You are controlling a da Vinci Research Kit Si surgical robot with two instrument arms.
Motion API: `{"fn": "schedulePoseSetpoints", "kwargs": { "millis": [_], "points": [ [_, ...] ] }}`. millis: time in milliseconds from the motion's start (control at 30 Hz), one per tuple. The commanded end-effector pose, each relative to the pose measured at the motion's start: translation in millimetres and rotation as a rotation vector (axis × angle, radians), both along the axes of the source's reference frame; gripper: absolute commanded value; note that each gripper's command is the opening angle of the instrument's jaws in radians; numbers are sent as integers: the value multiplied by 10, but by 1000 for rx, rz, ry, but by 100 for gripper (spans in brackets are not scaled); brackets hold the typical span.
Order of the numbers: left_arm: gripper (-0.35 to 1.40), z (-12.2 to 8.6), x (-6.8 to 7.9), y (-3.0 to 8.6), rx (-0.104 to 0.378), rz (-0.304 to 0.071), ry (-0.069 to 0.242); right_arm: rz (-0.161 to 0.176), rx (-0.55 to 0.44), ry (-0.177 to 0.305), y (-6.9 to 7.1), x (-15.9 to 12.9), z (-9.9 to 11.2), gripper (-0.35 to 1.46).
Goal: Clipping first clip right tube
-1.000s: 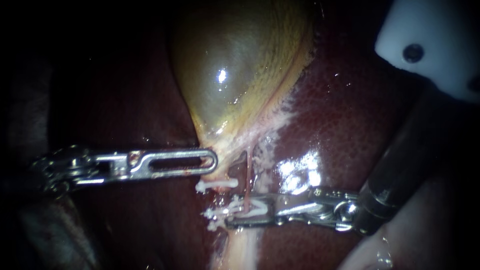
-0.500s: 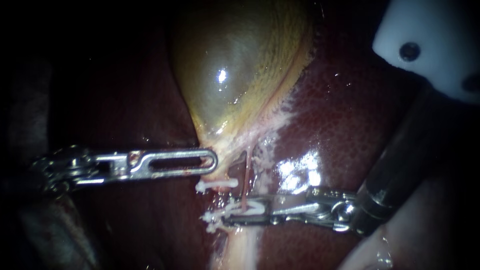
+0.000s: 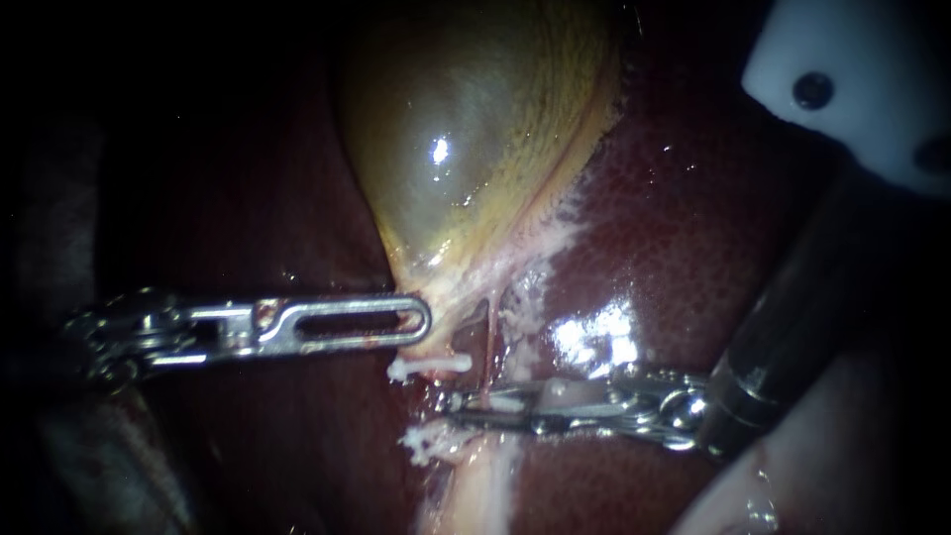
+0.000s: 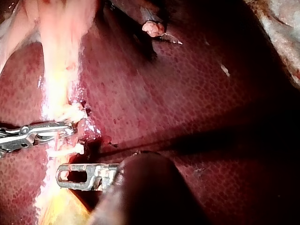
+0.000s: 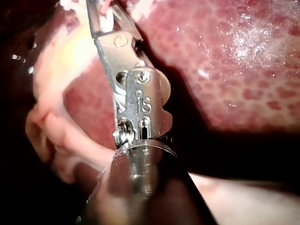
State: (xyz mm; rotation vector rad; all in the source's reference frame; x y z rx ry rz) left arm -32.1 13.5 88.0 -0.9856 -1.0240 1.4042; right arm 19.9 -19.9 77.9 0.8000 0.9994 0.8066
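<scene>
Jaws of my right instrument (image 3: 464, 405), lower centre of frame, are still open around the thin right tube (image 3: 488, 339), a white clip (image 3: 508, 402) between them.

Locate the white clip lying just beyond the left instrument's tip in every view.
Endoscope view: the white clip sits near the centre, just below the left instrument.
Left wrist view: the white clip lies beside the left instrument's tip, between it and the right instrument.
Right wrist view: cannot be made out.
Shared landmark: the right instrument, seen in all three.
</scene>
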Motion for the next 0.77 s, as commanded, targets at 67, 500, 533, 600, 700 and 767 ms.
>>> {"fn": "schedulePoseSetpoints", "kwargs": {
  "millis": [67,500,533,600,700,767],
  "points": [
    [-35,0,0,0,0,0,0,0,-1,1,0,0,0,-35],
    [-35,0,0,0,0,0,0,1,-1,1,0,1,0,-35],
    [-35,0,0,0,0,0,0,1,-1,1,0,1,0,-35],
    [-35,0,0,0,0,0,0,1,-1,1,-1,1,0,-35],
    [-35,1,0,0,0,0,0,1,-1,1,-1,1,0,-35],
    [-35,1,0,0,0,0,0,1,-1,1,-1,1,0,-35]
  ]
}}
